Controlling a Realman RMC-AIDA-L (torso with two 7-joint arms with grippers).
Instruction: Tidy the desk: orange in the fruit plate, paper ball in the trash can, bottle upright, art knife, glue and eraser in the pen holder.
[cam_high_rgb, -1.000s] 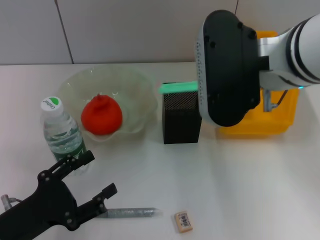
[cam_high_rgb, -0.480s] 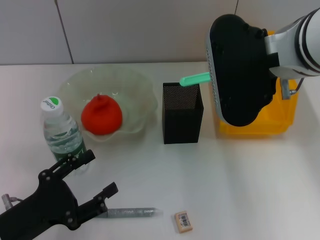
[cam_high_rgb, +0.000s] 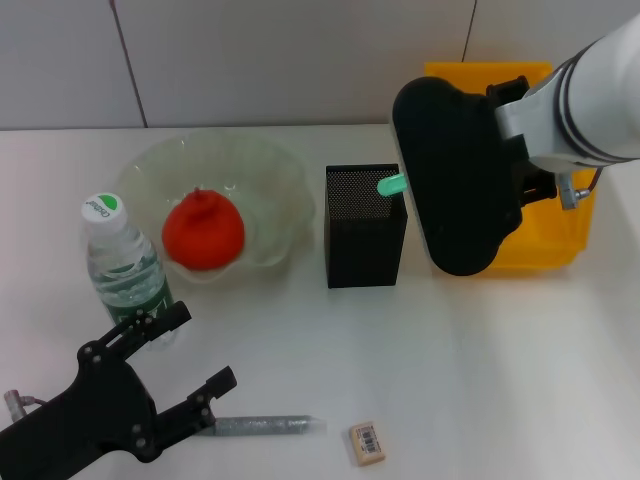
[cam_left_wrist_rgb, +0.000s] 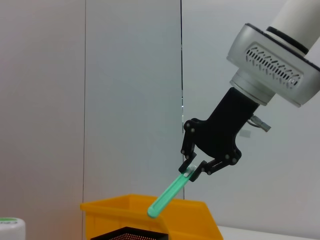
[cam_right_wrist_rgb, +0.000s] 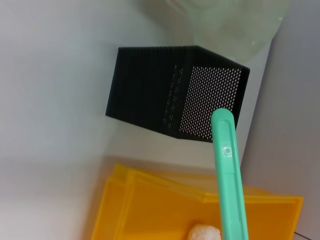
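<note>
The green art knife (cam_left_wrist_rgb: 170, 194) is hanging tilted, with its lower tip just above the open mouth of the pen holder (cam_high_rgb: 365, 226), and the right gripper (cam_left_wrist_rgb: 196, 169) is pinching its upper end between closed fingers. The pen holder is standing upright on the white table (cam_high_rgb: 470, 360), between the fruit plate (cam_high_rgb: 280, 180) and the trash can (cam_high_rgb: 560, 240). A white paper ball (cam_right_wrist_rgb: 204, 233) is lying inside the trash can. The orange (cam_high_rgb: 203, 230) is sitting in the fruit plate, and the bottle (cam_high_rgb: 122, 265) is standing upright beside this plate. Near the front edge the glue (cam_high_rgb: 262, 426) is lying flat, and the eraser (cam_high_rgb: 367, 443) is lying near its tip. The left gripper (cam_high_rgb: 190, 365) is held still in the air by the bottle, its fingers spread wide and holding nothing.
</note>
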